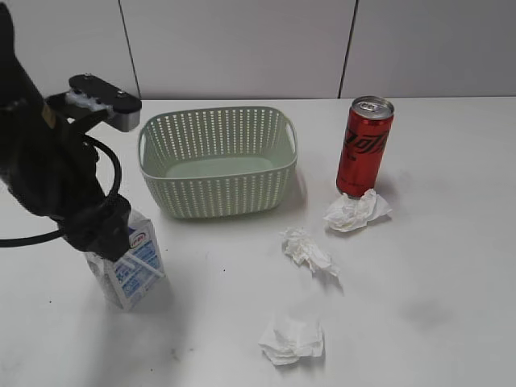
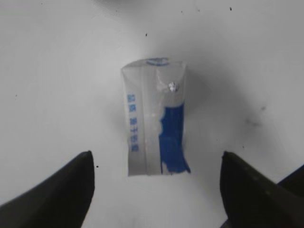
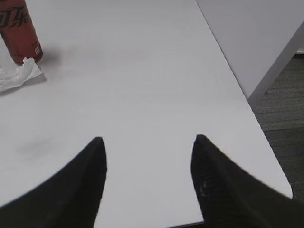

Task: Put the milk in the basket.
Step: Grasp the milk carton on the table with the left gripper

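Just left of the perforated plastic basket (image 1: 216,161), a boxy milk (image 1: 137,268) stands under the left pincer (image 2: 156,183), fingers spread wide; crumpled tissues (image 1: 306,250) lie right.

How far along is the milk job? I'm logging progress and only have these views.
Early. Nothing is delivered: the basket holds no carton. In hand: the left end effector is open above the milk, fingers either side, not gripping. The right end effector is open over bare table. Left: grasp, lift, carry, release in the basket.
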Motion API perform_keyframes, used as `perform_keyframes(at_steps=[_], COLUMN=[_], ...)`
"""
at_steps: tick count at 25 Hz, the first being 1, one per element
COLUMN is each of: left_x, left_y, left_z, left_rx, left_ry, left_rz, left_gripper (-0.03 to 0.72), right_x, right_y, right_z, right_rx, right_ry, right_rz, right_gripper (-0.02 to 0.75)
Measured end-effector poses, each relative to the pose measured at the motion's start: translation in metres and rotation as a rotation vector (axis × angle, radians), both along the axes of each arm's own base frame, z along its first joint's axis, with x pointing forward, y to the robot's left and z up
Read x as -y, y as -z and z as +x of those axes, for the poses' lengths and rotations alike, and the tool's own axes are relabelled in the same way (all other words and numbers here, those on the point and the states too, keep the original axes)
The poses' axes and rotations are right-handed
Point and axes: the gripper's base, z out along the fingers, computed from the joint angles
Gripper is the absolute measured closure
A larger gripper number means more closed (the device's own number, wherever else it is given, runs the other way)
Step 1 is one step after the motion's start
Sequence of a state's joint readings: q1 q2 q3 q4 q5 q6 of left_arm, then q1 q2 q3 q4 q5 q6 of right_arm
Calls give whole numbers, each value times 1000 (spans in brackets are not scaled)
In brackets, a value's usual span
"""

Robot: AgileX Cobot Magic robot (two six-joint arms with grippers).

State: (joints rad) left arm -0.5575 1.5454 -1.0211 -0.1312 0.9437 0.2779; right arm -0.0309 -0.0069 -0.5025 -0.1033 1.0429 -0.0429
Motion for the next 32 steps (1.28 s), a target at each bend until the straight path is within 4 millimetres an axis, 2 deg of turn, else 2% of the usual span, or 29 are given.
perform_keyframes(at_steps=[8,15,18,24,32], left_x=[9,13,13,14,14], left_y=[34,59,60,60,53], left_z=[18,25,25,24,22], left_rx=[-5,-46,-52,-66,-128], left_ry=[-4,-5,-7,-16,-4], left_rz=[26,56,57,47,78], left_gripper=[71,82,140,352,372], right_x=[0,0,0,0,0], right_y=[0,0,0,0,0], right_z=[0,0,0,0,0], right_rx=[0,0,0,0,0], right_ry=[0,0,0,0,0], right_rz=[0,0,0,0,0], right_gripper=[290,290,290,290,290])
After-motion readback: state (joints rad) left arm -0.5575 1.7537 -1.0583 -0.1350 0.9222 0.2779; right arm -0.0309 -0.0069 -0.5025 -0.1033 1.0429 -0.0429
